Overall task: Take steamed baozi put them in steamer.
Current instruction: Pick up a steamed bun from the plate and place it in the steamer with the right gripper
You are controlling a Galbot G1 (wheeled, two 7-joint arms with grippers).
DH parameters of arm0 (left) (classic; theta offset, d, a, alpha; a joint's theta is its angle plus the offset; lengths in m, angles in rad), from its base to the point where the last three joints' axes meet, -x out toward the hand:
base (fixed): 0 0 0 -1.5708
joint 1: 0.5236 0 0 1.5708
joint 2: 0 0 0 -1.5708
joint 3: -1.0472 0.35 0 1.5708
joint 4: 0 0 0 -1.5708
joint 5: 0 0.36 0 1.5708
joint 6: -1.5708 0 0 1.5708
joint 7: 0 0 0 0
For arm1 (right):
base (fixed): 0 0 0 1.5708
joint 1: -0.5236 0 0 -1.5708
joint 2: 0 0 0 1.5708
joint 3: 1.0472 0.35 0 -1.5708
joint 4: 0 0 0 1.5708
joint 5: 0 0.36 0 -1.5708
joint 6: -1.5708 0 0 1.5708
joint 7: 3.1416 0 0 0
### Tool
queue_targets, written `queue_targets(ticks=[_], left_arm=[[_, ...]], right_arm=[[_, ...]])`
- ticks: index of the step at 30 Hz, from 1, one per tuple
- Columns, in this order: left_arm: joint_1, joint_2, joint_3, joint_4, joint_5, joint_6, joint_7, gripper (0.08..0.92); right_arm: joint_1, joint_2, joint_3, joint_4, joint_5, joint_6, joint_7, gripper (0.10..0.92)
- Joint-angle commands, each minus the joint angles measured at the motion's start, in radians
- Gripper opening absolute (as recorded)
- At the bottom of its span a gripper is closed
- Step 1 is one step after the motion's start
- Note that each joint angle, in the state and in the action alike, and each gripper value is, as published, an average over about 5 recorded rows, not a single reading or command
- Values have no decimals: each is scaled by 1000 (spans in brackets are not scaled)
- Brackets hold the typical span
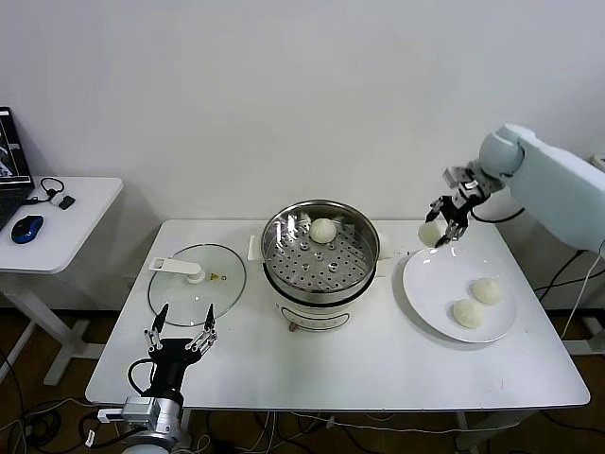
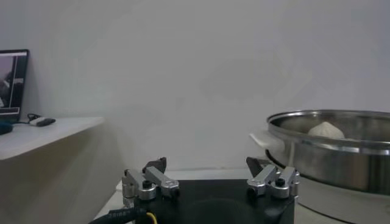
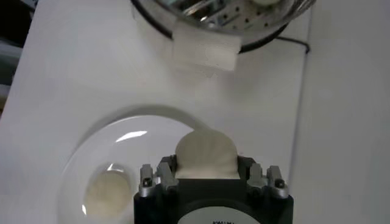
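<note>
The right gripper's fingertips (image 3: 206,171) show on either side of the bun (image 3: 206,155) between them. Below that gripper, the plate (image 3: 73,182) runs off the wrist picture's edge, and beyond it the steamer (image 3: 213,15) is also cut off.

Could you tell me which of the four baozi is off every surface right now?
The baozi in the right gripper, held above the plate's far edge. Two others lie on the plate and one sits in the steamer.
</note>
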State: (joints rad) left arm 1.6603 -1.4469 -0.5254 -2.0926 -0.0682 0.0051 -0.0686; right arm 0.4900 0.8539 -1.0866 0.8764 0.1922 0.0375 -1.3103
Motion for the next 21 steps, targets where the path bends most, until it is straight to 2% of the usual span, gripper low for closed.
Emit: queue_targets(ticks=[1, 12, 21], left_arm=[[-4, -1, 3, 1, 4, 2, 0, 823], [-9, -8, 3, -9, 54, 8, -15, 823], [-8, -12, 3, -27, 82, 9, -19, 823]], right_arm=[[236, 54, -176, 65, 228, -88, -10, 638], [226, 295, -196, 16, 316, -176, 21, 645], [124, 486, -191, -47, 333, -230, 60, 645]])
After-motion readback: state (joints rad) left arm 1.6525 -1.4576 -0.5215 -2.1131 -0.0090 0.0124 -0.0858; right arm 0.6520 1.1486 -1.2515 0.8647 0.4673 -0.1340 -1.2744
